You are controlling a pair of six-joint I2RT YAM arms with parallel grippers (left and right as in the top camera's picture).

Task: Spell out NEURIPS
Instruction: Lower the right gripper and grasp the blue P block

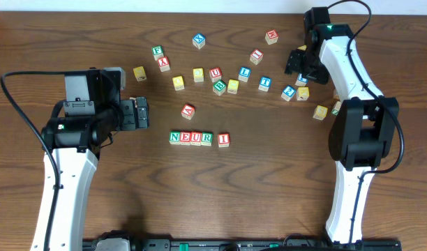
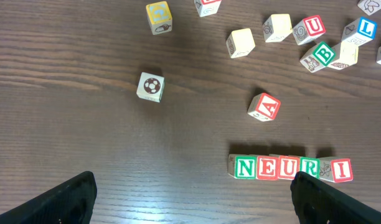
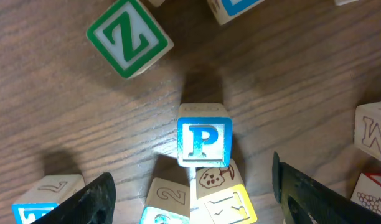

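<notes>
Four blocks spelling N E U R [image 1: 191,137] lie in a row at the table's middle, with a red I block [image 1: 223,139] just right of them after a small gap. The row also shows in the left wrist view [image 2: 277,168], as does the I block [image 2: 341,170]. My left gripper [image 1: 140,113] is open and empty, left of the row and above bare wood [image 2: 197,208]. My right gripper [image 1: 297,66] is open [image 3: 197,202] over a cluster of blocks at the back right. A blue P block [image 3: 204,143] lies just ahead of its jaws, between them and untouched.
Loose blocks are scattered across the back of the table, among them a red A block [image 1: 188,111] just above the row. Near the P block lie a green Z block [image 3: 129,37], a "2" block [image 3: 169,196] and a yellow block [image 3: 234,202].
</notes>
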